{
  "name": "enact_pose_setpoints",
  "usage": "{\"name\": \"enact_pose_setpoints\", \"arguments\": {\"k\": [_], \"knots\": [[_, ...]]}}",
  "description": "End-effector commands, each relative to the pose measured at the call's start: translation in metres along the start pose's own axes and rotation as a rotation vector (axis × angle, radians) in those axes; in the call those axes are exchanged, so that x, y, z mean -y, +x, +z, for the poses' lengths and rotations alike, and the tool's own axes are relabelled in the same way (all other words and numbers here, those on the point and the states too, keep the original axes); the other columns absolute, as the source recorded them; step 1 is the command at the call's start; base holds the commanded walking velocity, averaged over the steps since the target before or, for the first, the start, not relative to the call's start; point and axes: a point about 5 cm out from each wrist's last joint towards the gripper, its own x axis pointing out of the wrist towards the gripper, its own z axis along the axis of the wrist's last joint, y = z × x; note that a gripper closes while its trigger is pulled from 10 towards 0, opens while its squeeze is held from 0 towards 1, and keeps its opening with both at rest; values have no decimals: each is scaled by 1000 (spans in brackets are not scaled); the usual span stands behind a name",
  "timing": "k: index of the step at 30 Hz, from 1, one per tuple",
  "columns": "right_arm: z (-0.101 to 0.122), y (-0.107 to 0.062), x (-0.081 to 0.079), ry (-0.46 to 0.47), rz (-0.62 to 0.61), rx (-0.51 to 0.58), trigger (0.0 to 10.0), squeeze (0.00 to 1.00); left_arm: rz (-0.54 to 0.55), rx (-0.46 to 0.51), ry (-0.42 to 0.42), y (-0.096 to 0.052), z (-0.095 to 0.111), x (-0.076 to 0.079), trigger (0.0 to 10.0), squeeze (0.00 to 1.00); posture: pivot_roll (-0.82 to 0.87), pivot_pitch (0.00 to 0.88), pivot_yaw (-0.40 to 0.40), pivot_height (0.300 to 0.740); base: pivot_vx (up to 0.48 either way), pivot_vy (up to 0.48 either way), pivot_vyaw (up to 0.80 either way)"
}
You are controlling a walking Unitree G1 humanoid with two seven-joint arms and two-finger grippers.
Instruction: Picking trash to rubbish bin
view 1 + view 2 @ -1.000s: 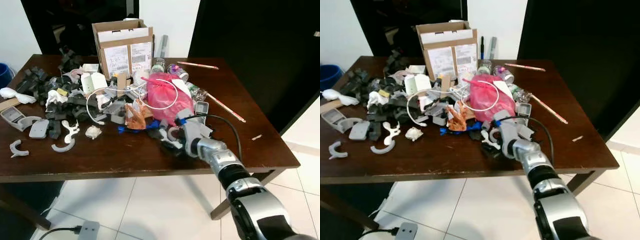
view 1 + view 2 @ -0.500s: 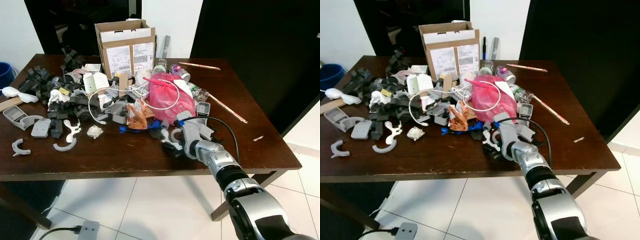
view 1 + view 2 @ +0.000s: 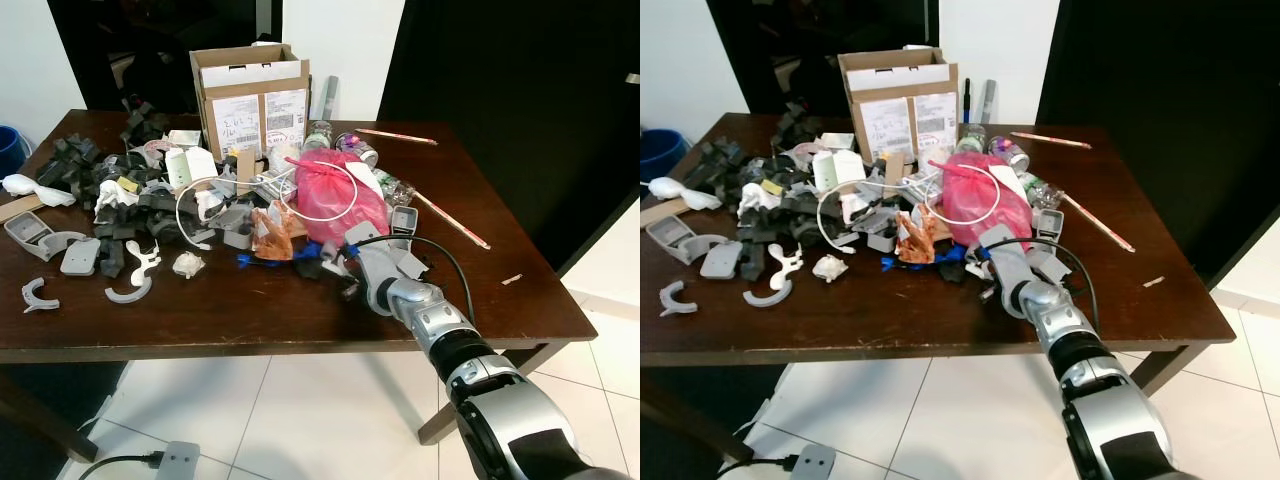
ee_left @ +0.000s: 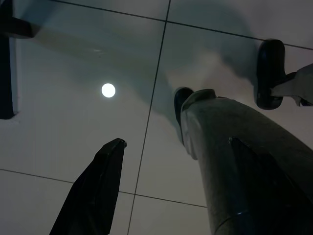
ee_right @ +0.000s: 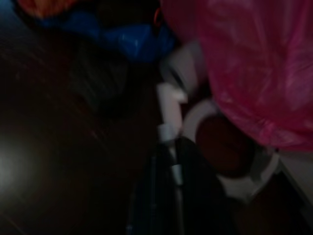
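Trash is heaped on a dark wooden table [image 3: 250, 320]: a pink plastic bag [image 3: 335, 195], an orange wrapper [image 3: 268, 232], a blue wrapper [image 3: 262, 258], and black foam bits [image 3: 90, 170]. My right gripper [image 3: 346, 280] rests low on the table at the pile's near edge, just in front of the pink bag [image 5: 254, 73]. In the right wrist view, its fingers [image 5: 195, 196] lie close together on a small white plastic piece [image 5: 168, 110]. The left gripper [image 4: 171, 205] hangs open over the tiled floor beside my leg.
An open cardboard box [image 3: 252, 95] stands at the back of the table, with bottles [image 3: 345, 140] beside it. Grey and white plastic parts [image 3: 75, 255] lie at the left. A blue bin [image 3: 8, 148] peeks out beyond the table's left end. A power strip [image 3: 175, 462] lies on the floor.
My right gripper has barely moved at the pile's edge, by the pink bag. The whole view has shifted slightly.
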Motion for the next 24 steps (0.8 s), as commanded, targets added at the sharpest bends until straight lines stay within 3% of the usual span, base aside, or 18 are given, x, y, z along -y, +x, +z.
{"name": "enact_pose_setpoints", "arguments": {"k": [1,11,15,21,24], "knots": [[-19,0,-7,79,42,-45,0,0,-31,-59,-3,-1,-17,10,10000,0,70,99,-59,740,0,0,0],[10,-10,10,215,100,180,0,0,-21,-69,3,-2,-20,6,10000,0,70,98,-56,740,0,0,0],[12,-13,14,236,118,213,0,0,-21,-70,5,-2,-20,6,10000,0,70,98,-55,740,0,0,0],[24,-37,32,280,265,397,0,0,-21,-73,9,-2,-21,6,10000,0,68,100,-53,740,0,0,0],[26,-42,34,288,302,439,0,0,-20,-75,9,-2,-21,6,10000,0,67,100,-53,740,0,0,0]]}}
